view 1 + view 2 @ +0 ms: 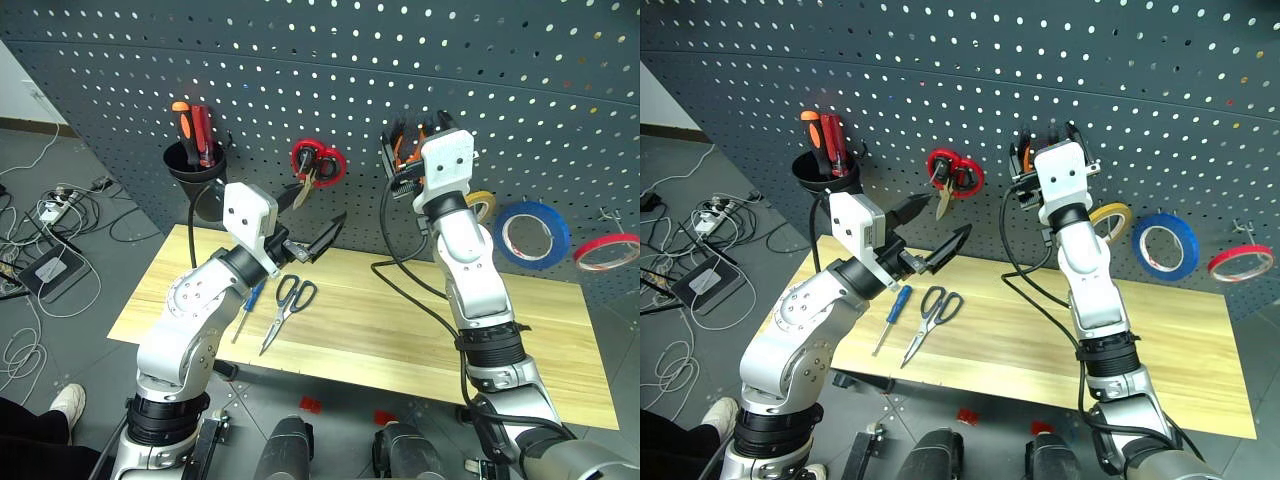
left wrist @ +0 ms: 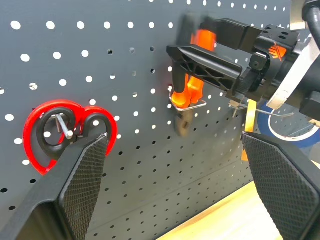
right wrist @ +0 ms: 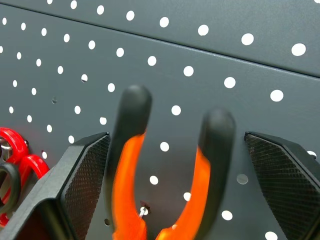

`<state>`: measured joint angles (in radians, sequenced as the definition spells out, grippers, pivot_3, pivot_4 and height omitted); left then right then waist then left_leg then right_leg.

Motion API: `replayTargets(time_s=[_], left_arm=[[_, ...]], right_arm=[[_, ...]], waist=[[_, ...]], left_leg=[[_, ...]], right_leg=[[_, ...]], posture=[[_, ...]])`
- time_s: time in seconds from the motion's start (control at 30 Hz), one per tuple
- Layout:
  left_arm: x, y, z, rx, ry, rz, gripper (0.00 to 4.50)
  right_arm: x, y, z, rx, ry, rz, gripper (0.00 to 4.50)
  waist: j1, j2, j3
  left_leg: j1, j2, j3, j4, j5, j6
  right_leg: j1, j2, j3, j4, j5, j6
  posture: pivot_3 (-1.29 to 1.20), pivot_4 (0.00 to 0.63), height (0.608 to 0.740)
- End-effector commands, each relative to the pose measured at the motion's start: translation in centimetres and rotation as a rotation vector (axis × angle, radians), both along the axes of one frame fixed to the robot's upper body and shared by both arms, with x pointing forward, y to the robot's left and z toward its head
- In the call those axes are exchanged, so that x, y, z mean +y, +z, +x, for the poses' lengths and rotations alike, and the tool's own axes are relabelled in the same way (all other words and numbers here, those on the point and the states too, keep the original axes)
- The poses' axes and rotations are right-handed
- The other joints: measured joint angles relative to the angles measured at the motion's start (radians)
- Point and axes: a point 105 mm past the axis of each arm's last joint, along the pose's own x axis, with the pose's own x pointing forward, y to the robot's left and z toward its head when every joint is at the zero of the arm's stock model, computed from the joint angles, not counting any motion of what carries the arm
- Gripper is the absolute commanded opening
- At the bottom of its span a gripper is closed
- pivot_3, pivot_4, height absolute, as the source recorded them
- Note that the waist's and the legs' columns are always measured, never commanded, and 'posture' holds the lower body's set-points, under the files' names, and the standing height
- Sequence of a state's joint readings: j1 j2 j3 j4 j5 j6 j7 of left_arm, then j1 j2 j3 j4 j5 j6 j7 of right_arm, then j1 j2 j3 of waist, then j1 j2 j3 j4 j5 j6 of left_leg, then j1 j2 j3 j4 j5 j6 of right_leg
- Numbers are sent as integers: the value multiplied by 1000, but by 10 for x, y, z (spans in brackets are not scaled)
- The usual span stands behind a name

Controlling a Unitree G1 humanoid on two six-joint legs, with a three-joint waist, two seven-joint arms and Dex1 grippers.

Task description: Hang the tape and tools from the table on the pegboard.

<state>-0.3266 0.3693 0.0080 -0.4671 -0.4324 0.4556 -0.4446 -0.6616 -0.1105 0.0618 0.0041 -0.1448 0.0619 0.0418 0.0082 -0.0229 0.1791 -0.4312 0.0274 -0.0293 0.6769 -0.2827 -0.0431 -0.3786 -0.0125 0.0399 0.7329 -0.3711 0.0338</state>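
The left gripper [image 1: 930, 235] hovered with its textured black jaws spread wide, nothing between them. Below it on the pale grainy table [image 1: 420, 330] lay the metal scissors [image 1: 287, 306] and slim blue screwdriver [image 1: 249, 306]. Further back, the right gripper [image 3: 177, 145] was spread too, and the pliers [image 3: 165, 175] hung between its jaws on the holey grey pegboard [image 1: 300, 60], rubbery orange-and-black handles up. The blue tape [image 1: 532, 234] ring hung just beyond.

Silver-grey jointed arms, white wrist housings; black cables, black mesh-textured fingers [image 2: 80, 175]
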Motion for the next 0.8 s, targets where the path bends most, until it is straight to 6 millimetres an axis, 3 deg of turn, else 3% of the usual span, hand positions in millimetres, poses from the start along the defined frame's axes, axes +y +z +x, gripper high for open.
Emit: replayTargets(time_s=[0.03,0.27,0.47,0.63,0.8], left_arm=[[-4,11,-7,-45,-20,-9,4500],[-4,10,-7,-39,-27,-8,4500],[-10,0,-11,-12,-50,-7,4500],[-13,-2,-13,-1,-58,-13,4500],[1,-34,-5,96,61,37,4500]], right_arm=[[-5,17,-9,-67,-17,13,4447],[-13,19,-23,-86,-11,-5,4447],[0,4,-55,12,255,-17,4447],[2,-6,-66,83,344,-28,4447],[0,-34,-84,195,448,-167,4447]], waist=[[0,0,1],[0,1,3],[-2,3,5],[-7,6,9],[-7,8,15]], left_leg=[[0,0,0,0,0,0],[0,0,-2,0,0,0],[0,0,-5,0,0,1],[-1,1,-8,0,-1,1],[-1,0,-10,1,-1,2]], right_leg=[[0,0,0,0,0,0],[2,0,1,-1,0,0],[6,1,1,-7,0,0],[11,4,1,-16,0,0],[15,4,2,-18,0,0]], posture=[[121,236,740],[108,235,740],[90,238,740],[75,244,740],[46,265,740]])
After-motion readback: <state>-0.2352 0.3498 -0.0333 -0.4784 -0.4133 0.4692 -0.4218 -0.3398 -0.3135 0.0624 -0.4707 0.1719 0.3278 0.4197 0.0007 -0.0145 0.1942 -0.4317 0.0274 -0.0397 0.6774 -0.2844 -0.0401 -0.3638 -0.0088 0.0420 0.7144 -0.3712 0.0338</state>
